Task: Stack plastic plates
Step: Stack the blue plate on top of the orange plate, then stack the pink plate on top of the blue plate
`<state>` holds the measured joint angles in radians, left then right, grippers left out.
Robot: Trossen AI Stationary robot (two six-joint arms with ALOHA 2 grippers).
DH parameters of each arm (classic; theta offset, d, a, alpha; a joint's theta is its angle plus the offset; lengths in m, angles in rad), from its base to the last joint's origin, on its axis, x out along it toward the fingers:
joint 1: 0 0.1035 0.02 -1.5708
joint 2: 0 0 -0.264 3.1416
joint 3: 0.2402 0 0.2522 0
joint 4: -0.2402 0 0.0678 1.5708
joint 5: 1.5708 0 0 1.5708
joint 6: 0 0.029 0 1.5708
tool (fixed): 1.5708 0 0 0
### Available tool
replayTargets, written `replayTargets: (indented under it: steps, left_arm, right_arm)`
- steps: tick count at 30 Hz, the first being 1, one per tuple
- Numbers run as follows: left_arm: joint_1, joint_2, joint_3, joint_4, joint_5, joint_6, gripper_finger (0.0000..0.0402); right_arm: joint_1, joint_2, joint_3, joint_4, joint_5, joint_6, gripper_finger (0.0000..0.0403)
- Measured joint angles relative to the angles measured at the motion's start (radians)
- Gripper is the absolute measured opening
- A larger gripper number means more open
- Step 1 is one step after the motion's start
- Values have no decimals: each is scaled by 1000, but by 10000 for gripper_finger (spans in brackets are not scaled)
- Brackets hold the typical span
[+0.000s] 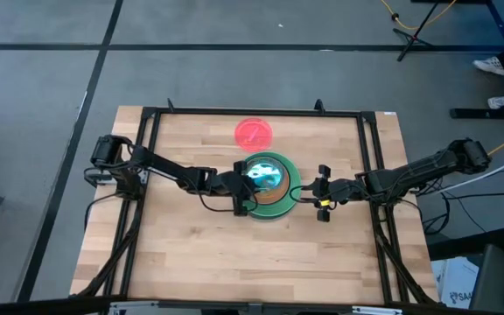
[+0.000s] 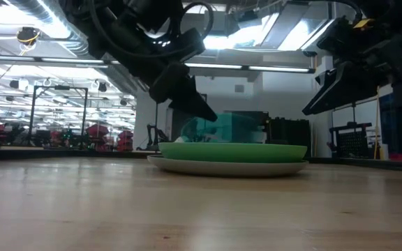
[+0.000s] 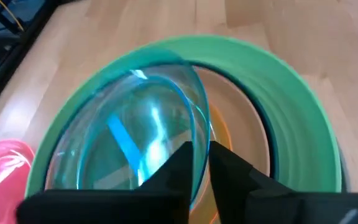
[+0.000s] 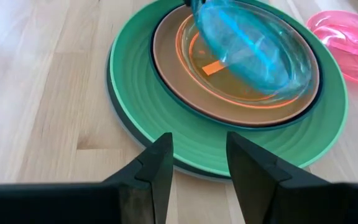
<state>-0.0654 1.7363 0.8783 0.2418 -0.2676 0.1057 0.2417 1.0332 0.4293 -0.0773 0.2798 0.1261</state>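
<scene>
- High view: translucent blue plate (image 1: 262,174) is tilting over the stack's orange plate (image 4: 229,78), rim pinched by left gripper (image 3: 199,163).
- Pink plate (image 1: 254,133) is lying apart, beyond it.
- Right gripper (image 4: 197,162) is hovering spread beside the mint green plate (image 4: 148,124).

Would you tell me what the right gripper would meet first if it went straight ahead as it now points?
Most likely the rim of the green plate, just ahead of the open right gripper; height is unclear.
</scene>
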Motion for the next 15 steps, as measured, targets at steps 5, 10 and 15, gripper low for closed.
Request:
replayTargets:
  steps: [5, 10, 15]
  left_arm:
    - [-3, -1, 0, 1, 1, -5, 97]
    - [-16, -24, 0, -30, -16, -10, 130]
    - [-20, -99, 1, -99, -51, -25, 141]
  right_arm:
    - [0, 0, 0, -1, 0, 0, 143]
    - [0, 0, 0, -1, 0, 0, 143]
    - [0, 0, -1, -3, 0, 0, 143]
